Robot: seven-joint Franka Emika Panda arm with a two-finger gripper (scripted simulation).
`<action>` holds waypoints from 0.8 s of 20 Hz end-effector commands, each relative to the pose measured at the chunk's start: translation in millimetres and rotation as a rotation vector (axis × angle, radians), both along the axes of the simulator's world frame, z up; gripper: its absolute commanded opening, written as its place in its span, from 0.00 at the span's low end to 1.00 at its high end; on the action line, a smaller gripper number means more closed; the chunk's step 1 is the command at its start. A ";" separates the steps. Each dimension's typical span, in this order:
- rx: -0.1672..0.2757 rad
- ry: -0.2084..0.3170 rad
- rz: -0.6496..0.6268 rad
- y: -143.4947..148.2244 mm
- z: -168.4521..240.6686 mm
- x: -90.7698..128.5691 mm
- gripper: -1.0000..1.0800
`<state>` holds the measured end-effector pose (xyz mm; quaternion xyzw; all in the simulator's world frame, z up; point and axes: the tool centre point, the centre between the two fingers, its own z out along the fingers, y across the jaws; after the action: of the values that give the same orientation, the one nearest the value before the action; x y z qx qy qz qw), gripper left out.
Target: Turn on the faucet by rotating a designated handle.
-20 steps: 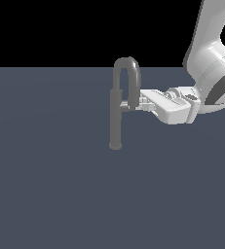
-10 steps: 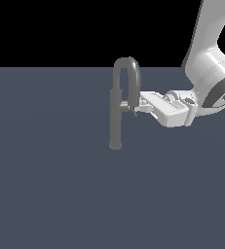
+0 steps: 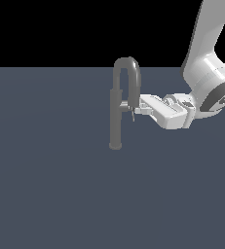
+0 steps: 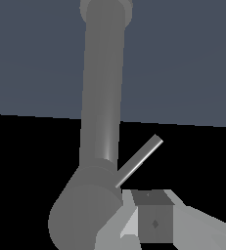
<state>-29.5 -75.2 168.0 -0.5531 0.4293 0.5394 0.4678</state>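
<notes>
Slate-blue table (image 3: 46, 194) fills the lower part of the exterior view, black above it. White arm (image 3: 206, 68) comes down from the exterior view's upper right, cut off by the frame edge. Since a second ago it has edged toward the exterior view's left, and the gripper (image 3: 133, 108) still sits right against the faucet (image 3: 115, 116). The faucet's body has not moved: it stands upright on its small round foot near the middle of the table. The spout (image 3: 128, 73), the hooked loop on top, curves down on the gripper's side, its lower end meeting the gripper's tip. The fingers are too small and overlapped to read there, and the wrist view shows only one grey pad (image 4: 153, 222) beside the pipe, so I cannot tell whether the gripper is spread or pinching. A thin rod (image 4: 139, 161) juts from the pipe in the wrist view.
</notes>
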 end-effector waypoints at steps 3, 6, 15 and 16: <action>0.004 0.008 0.002 3.3 -7.2 2.1 0.00; -0.003 0.015 -0.007 5.2 -16.9 9.4 0.00; -0.021 0.036 -0.031 9.9 -45.0 30.0 0.00; -0.023 0.039 -0.033 10.3 -48.0 32.2 0.00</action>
<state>-18.5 -72.4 140.9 -0.5391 0.4375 0.5563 0.4566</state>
